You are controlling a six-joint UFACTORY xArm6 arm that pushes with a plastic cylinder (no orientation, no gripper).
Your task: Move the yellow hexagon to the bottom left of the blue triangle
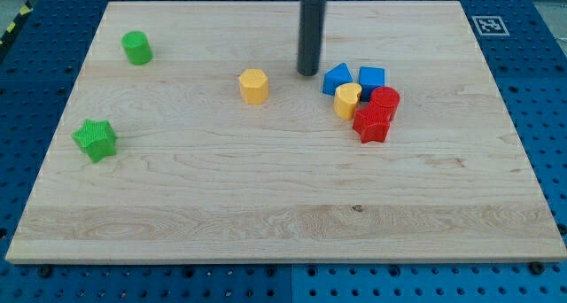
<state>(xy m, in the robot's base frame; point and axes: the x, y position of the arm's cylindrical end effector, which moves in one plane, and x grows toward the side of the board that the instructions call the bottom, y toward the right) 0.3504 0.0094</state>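
Observation:
The yellow hexagon (253,86) lies on the wooden board left of centre near the view's top. The blue triangle (336,78) lies to its right, at the left edge of a tight cluster. My tip (307,72) rests on the board between them, closer to the blue triangle and just left of it, a little above the line joining the two. The rod rises straight up out of the view's top.
The cluster also holds a blue cube (372,79), a yellow heart (347,100), a red cylinder (384,100) and a red star (372,124). A green cylinder (136,48) and a green star (95,139) lie at the view's left.

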